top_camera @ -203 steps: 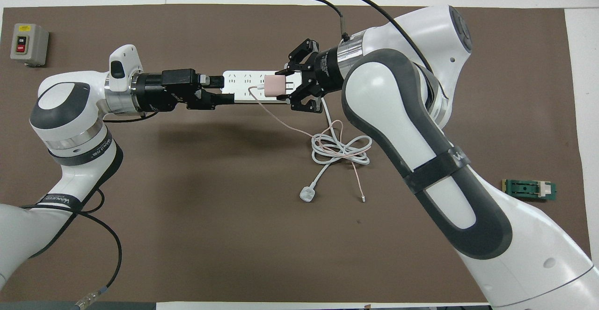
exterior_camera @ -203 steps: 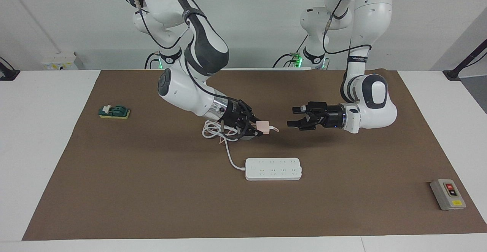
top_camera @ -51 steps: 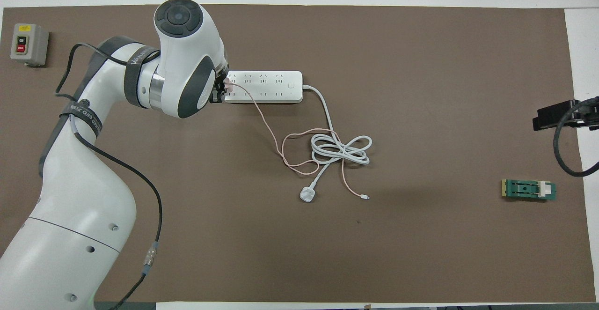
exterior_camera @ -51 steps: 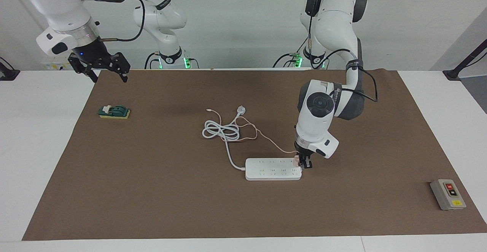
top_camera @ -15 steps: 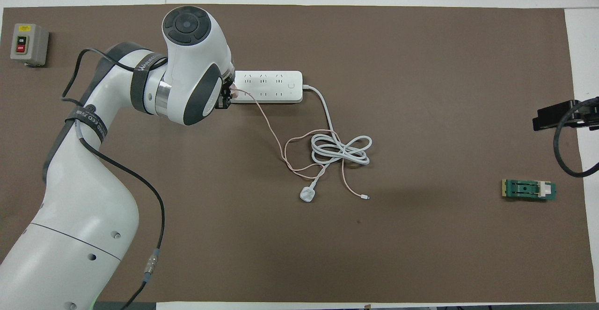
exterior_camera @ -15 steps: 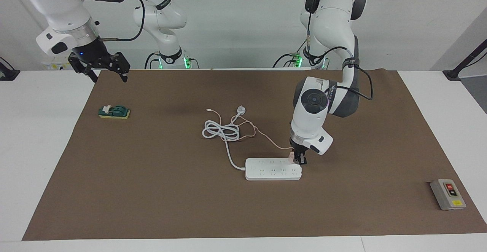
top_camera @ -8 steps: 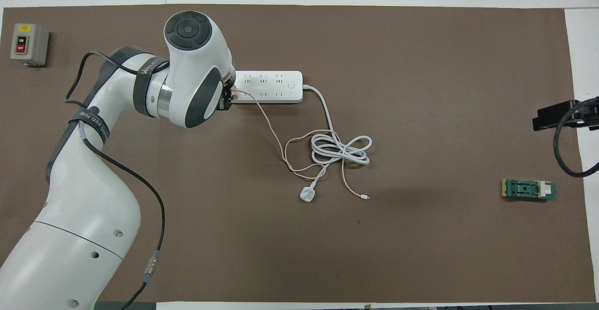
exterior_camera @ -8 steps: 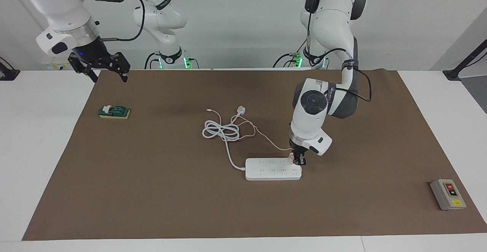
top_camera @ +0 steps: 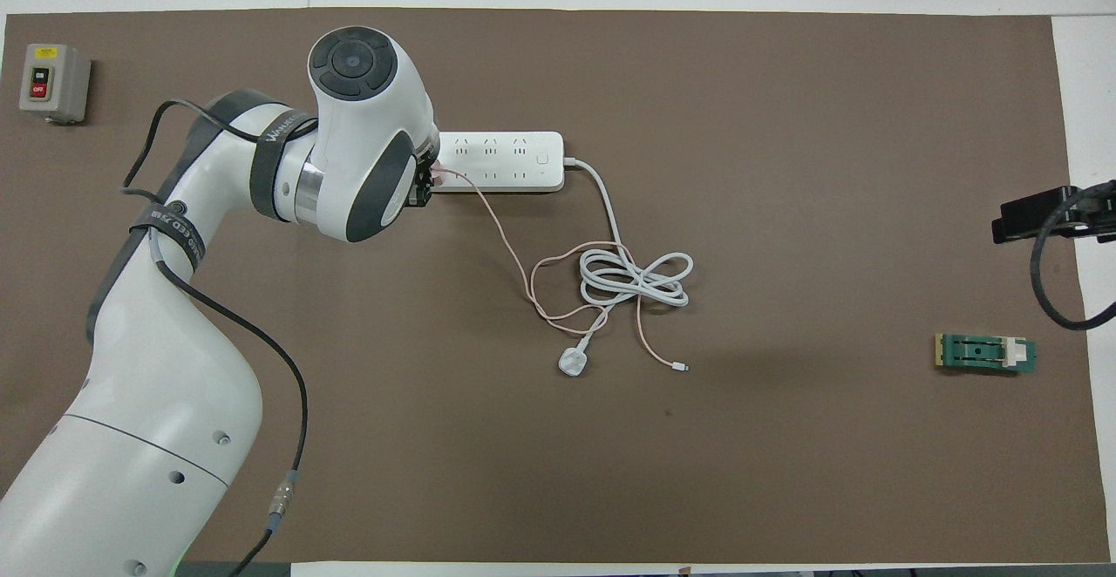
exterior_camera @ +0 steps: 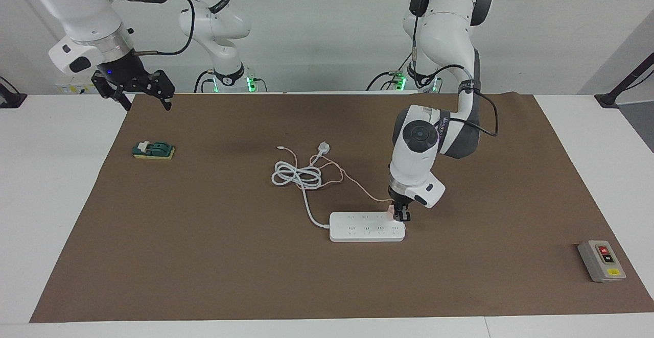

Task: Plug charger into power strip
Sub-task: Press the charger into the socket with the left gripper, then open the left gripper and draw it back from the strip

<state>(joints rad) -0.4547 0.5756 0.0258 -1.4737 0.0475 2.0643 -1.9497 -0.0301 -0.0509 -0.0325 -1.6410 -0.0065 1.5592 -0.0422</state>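
The white power strip [exterior_camera: 365, 227] [top_camera: 510, 159] lies flat in the middle of the brown mat. My left gripper [exterior_camera: 402, 214] points straight down over the strip's end toward the left arm's side and is shut on the small pink charger [exterior_camera: 392, 210]. The charger sits right at the strip's top face, and its prongs are hidden. In the overhead view the left wrist covers most of the charger [top_camera: 436, 173]. Its thin pink cable [exterior_camera: 357, 185] [top_camera: 506, 228] trails toward the robots. My right gripper [exterior_camera: 135, 90] waits open, high over the middle of the mat's edge at the right arm's end.
The strip's thick white cord [exterior_camera: 299, 174] [top_camera: 632, 276] lies coiled nearer to the robots, ending in a round white plug [exterior_camera: 323, 147] [top_camera: 573, 362]. A green and yellow block [exterior_camera: 153, 150] [top_camera: 985, 354] lies toward the right arm's end. A grey button box [exterior_camera: 601, 260] [top_camera: 52, 82] sits toward the left arm's end.
The left arm's gripper has come down, turned and closed on the charger at the strip's end. The right arm has moved up and away, and its gripper has opened.
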